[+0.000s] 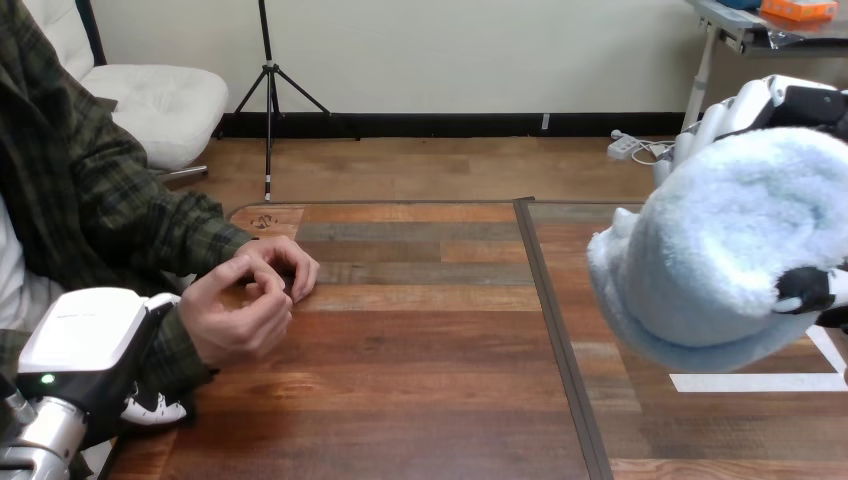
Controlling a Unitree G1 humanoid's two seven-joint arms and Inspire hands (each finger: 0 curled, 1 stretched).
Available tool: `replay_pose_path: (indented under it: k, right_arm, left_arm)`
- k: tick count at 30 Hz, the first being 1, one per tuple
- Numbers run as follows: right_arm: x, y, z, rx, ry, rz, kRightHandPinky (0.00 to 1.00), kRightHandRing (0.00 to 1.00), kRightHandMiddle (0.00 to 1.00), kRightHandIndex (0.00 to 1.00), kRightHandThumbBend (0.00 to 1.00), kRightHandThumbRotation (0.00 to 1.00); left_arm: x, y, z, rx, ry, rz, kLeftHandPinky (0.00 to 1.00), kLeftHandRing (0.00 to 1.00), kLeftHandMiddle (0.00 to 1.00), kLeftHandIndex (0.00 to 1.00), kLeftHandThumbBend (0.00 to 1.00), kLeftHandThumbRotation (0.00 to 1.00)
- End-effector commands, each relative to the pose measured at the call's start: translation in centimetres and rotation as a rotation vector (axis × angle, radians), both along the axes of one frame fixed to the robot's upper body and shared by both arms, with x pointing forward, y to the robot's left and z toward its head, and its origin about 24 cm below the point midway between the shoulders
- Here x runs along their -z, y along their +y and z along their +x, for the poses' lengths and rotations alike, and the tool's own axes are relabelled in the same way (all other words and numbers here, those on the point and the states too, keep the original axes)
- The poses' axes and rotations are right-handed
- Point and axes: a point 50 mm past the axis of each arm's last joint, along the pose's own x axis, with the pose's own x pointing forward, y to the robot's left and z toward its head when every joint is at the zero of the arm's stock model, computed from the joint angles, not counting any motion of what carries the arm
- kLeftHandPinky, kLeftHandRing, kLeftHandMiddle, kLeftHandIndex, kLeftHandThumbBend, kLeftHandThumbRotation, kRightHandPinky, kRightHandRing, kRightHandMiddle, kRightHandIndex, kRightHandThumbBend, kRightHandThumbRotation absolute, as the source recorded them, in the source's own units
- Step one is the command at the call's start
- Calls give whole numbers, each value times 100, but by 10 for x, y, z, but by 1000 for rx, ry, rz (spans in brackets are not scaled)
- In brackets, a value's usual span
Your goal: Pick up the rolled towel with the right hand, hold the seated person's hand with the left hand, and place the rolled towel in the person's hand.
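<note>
The rolled towel [720, 250], a fluffy light-blue bundle, hangs in the air above the table's right side. My right hand [812, 290] is shut on it, thumb pressed into its front and fingers [735, 112] wrapped over its top. At the lower left, my left hand [85, 335] lies against the person's sleeved forearm [175, 350], which partly covers it. The person's two hands [250, 295] rest together on the wooden table [420, 380], one folded over the other with fingers curled.
A dark seam [560, 340] runs front to back down the table, right of centre. White tape marks [760, 382] lie on the right part, below the towel. The person's torso and arm fill the left edge.
</note>
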Motion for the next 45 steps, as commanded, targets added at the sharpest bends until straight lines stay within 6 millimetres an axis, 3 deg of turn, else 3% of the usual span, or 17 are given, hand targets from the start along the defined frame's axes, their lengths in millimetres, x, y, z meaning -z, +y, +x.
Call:
replay_pose_path:
  k: [1, 17, 45]
  right_arm:
    - [-20, -1, -1, -25, -86, 10, 11, 18, 23, 28, 74, 0]
    - [-21, -1, 1, -53, -67, 20, 11, 18, 23, 27, 74, 0]
    - [-20, 8, 9, -43, -66, -1, 12, 19, 24, 28, 74, 0]
  left_arm:
    - [15, -9, -4, 16, 71, -24, 51, 58, 65, 69, 96, 7]
    - [15, -13, -4, 13, 24, -131, 38, 42, 47, 50, 85, 0]
    - [-1, -26, -3, 21, -111, -327, 29, 34, 39, 41, 82, 0]
